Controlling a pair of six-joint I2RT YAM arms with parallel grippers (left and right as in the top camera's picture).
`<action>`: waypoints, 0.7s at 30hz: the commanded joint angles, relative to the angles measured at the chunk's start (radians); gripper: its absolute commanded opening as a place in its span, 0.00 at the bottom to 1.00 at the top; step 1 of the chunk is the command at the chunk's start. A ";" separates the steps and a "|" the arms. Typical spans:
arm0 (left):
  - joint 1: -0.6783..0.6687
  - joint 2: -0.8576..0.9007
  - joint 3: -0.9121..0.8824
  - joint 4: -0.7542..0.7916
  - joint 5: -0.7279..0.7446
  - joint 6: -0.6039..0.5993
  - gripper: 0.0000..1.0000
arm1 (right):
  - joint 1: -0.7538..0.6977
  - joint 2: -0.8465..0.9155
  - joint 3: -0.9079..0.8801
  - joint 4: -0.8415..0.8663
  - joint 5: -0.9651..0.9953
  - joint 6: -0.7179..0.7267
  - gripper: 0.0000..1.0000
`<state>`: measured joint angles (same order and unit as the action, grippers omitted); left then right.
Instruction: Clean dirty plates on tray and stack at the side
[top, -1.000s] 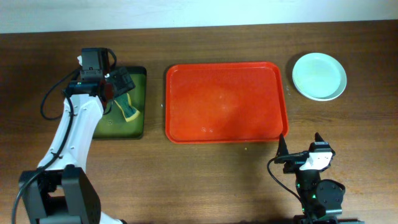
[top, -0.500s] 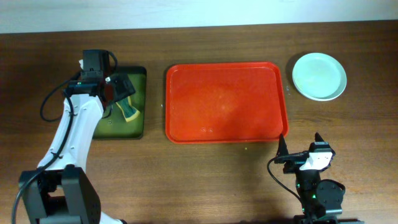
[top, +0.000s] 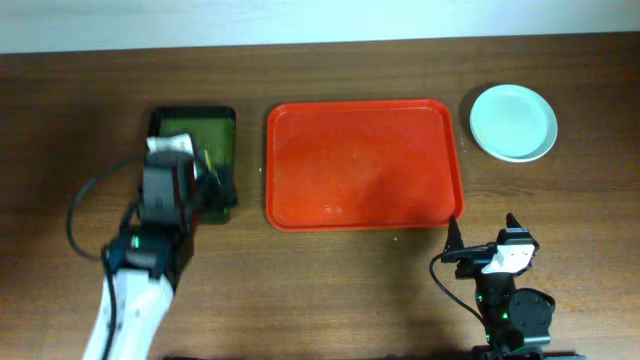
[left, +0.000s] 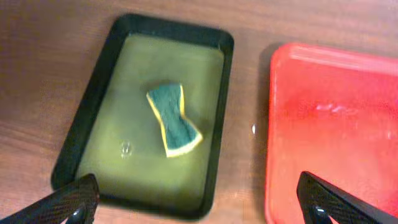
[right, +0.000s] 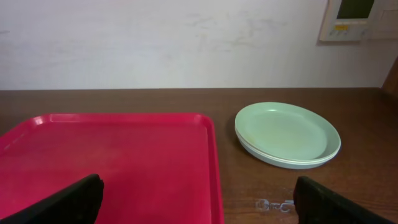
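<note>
On the left side of the table (top: 300, 290), the left gripper (left: 199, 202) hangs over the near end of the small green tray (left: 93, 112). Its two fingers (left: 68, 200) are spread wide and hold nothing. A sponge (left: 174, 121) lies flat in the middle of that tray, just ahead of the fingers. Its long side runs along the tray's long side, a bit tilted.

Next comes the red tray (top: 360, 165), just beside the green one. It is bare, with no plate on it.

Past its far right corner, the plates (top: 513, 122) sit on the table in one neat pile, apart from the tray. I count two of them.

The right gripper (right: 198, 198) rests at the near right, spread wide and empty. The pile lies ahead of it and a little to the right, so the right arm is much nearer to the plates than the left one. The job looks about done.
</note>
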<state>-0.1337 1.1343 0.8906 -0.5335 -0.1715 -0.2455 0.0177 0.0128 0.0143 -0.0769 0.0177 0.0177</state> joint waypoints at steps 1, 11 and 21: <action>-0.003 -0.101 -0.150 -0.004 -0.011 0.031 0.99 | 0.008 -0.007 -0.009 -0.004 -0.006 -0.006 0.98; 0.000 -0.855 -0.667 0.241 0.048 0.201 1.00 | 0.008 -0.007 -0.009 -0.004 -0.006 -0.006 0.98; 0.151 -1.130 -0.882 0.521 0.254 0.393 1.00 | 0.008 -0.007 -0.009 -0.004 -0.006 -0.006 0.98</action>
<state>-0.0139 0.0223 0.0235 0.0013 0.0509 0.1062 0.0196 0.0120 0.0143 -0.0772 0.0170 0.0181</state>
